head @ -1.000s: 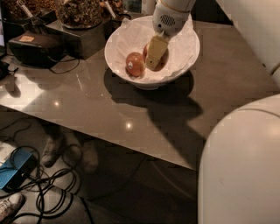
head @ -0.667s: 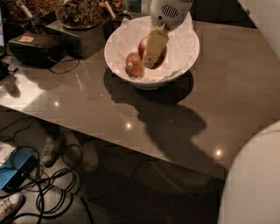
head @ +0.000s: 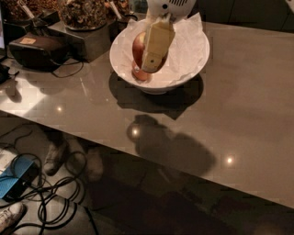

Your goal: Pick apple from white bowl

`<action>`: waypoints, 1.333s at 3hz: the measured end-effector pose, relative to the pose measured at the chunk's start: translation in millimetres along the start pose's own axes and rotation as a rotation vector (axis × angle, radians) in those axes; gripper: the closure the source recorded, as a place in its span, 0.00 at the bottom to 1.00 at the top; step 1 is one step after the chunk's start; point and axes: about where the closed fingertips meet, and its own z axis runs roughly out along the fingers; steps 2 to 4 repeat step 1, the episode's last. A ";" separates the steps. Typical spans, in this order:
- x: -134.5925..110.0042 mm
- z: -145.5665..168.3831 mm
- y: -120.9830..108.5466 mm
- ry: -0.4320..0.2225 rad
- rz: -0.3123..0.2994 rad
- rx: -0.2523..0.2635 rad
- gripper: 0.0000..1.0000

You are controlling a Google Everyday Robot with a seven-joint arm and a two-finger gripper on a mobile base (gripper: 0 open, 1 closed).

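Observation:
The wide white bowl (head: 195, 69), lined with crumpled white paper (head: 188, 39), stands at the back middle of the grey table. My gripper (head: 145, 59) reaches down from the top edge over the bowl's left half. It is shut on the orange-red apple (head: 137, 46), with one cream finger (head: 157, 41) across the apple's front. The apple hangs well above the bowl's floor. A second apple (head: 139, 74) lies in the bowl beneath it, mostly hidden.
Glass jars of snacks (head: 82, 11) on a dark stand and a black device (head: 39, 50) with a cable sit at the table's back left. The table's front edge (head: 138, 158) runs diagonally. Cables, a blue box (head: 14, 183) and shoes lie on the floor below.
My gripper has closed around an apple and lifted it off the bowl's floor. The other apple has stayed in the bowl.

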 end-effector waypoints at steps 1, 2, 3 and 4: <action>-5.1 -0.9 -6.1 -0.019 -0.001 0.028 1.00; -5.1 -0.9 -6.1 -0.019 -0.001 0.028 1.00; -5.1 -0.9 -6.1 -0.019 -0.001 0.028 1.00; -5.1 -0.9 -6.1 -0.019 -0.001 0.028 1.00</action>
